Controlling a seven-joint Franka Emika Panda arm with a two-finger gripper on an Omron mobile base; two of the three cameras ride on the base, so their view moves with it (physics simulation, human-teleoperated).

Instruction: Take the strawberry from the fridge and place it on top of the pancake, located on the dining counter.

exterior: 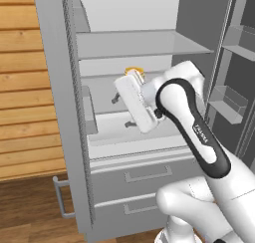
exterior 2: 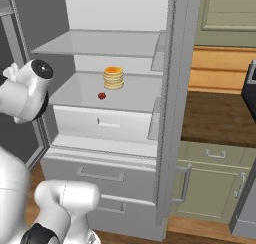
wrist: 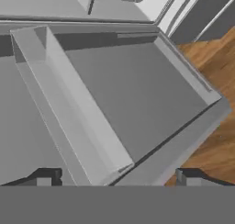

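The fridge (exterior 2: pixel 120 138) stands open with white shelves inside. A tiny dark red strawberry (exterior 2: pixel 101 95) lies on the middle shelf (exterior 2: pixel 135 95), just in front of an orange-topped stack of pancakes (exterior 2: pixel 113 78) that has no plate. The top of that stack (exterior: pixel 133 70) peeks over my hand. My gripper (exterior: pixel 123 111) hangs in front of that shelf, open, its fingers pointing left toward the left door (exterior: pixel 60 102). In the hand view the gripper (wrist: pixel 118 177) is spread wide with nothing between its fingers, facing a clear door bin (wrist: pixel 69 103). The plated pancake and the dining counter are out of view.
Two grey drawers (exterior: pixel 144 175) sit below the shelves. The right door (exterior: pixel 234 87) carries clear bins. A wood-panelled wall (exterior: pixel 22 87) is at the left. Right of the fridge are a wooden worktop (exterior 2: pixel 220 118) and sage-green cabinets (exterior 2: pixel 210 188).
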